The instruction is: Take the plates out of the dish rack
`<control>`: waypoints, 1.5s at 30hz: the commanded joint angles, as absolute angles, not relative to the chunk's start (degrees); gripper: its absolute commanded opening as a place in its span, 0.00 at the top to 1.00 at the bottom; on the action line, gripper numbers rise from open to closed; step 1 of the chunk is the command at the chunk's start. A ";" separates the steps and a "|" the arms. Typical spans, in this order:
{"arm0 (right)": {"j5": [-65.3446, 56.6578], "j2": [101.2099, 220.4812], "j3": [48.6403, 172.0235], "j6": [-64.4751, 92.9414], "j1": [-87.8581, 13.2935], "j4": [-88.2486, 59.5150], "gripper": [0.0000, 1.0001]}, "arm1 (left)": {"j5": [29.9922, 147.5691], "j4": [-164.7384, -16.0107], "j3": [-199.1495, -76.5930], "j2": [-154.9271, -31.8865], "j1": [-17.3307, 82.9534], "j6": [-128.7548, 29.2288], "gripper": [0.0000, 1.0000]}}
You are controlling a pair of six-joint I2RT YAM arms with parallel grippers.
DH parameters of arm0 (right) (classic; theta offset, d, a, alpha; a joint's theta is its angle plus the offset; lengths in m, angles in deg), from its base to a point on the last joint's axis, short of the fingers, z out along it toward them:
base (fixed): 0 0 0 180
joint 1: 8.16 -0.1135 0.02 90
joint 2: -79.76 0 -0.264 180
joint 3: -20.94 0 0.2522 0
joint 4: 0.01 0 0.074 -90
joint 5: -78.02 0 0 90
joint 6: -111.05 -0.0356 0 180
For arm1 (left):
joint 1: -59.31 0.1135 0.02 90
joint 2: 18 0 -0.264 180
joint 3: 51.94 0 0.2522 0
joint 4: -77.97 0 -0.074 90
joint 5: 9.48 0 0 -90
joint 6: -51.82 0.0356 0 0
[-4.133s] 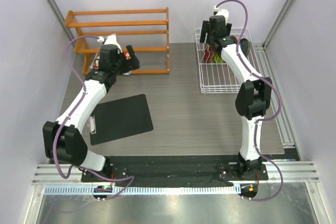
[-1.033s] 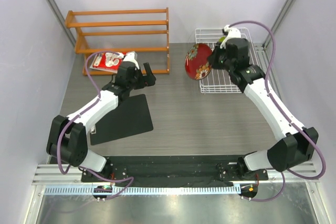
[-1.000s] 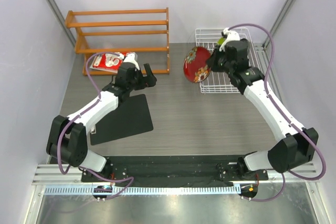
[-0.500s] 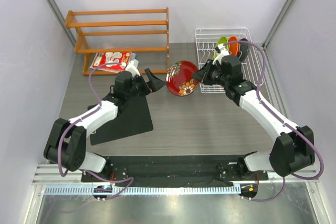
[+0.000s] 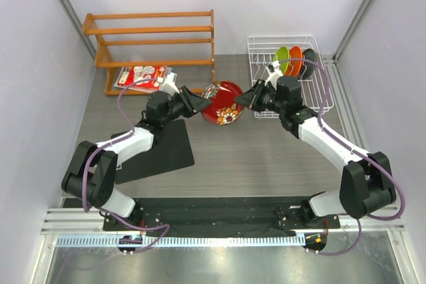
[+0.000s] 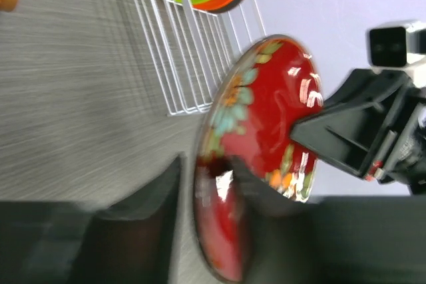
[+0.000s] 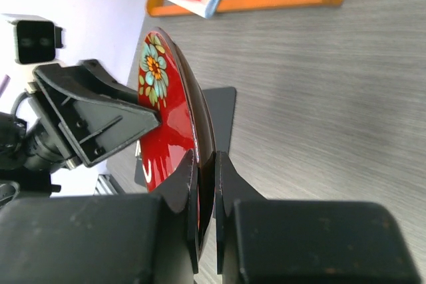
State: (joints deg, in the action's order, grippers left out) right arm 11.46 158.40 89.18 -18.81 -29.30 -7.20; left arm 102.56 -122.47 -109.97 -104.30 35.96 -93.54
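Now the right gripper [image 5: 249, 100] pinches the dark red plate [image 5: 223, 103], and the left gripper [image 5: 199, 104] sits around its other edge, squeeze unclear.

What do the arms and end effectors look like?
The left arm and right arm have white shells and black joints. A purple cable loops along each. The left end effector and right end effector are black, with wedge-shaped fingers.
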 commanded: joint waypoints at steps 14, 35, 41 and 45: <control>14.57 159.92 89.36 -22.28 -29.87 1.88 0.53 | 96.35 -112.89 -109.03 -101.15 35.93 -87.41 1.00; -0.29 155.79 93.15 -10.24 -28.37 -13.42 0.39 | 89.40 -108.65 -105.61 -100.00 35.93 -84.15 1.00; -0.56 155.61 92.79 -9.19 -27.41 -15.44 0.39 | 87.99 -110.07 -104.02 -102.28 36.19 -83.80 1.00; -0.30 155.70 92.79 -8.57 -26.18 -15.88 0.38 | 86.76 -109.89 -103.85 -103.51 36.63 -82.66 1.00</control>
